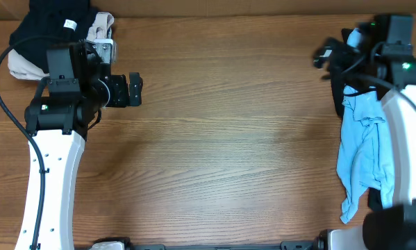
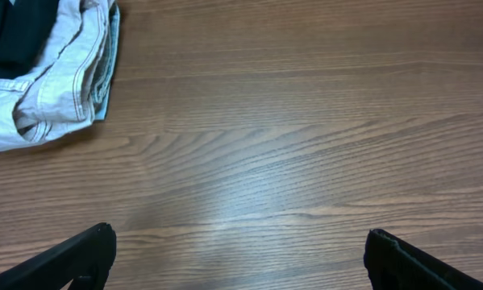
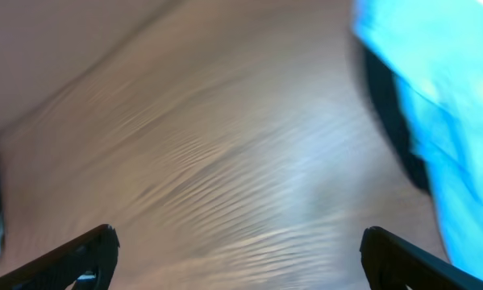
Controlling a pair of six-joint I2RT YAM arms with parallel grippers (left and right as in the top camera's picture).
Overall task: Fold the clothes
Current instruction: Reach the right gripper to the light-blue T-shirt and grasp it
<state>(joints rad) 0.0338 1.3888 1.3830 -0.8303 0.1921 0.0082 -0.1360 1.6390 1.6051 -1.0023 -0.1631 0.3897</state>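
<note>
No fold looks begun: jaws on the left arm and right arm hang released and empty, so next probably comes grasping the light-blue T-shirt at frame right and spreading it on the table.

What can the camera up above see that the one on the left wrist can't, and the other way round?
Only the overhead view shows the light-blue T-shirt crumpled at the right edge of the wooden table, partly under the right arm. Only the left wrist view shows the stitched seams of the pale garment close up. Both show the table, that pale garment with a black garment, and the left fingers, open over bare wood.
</note>
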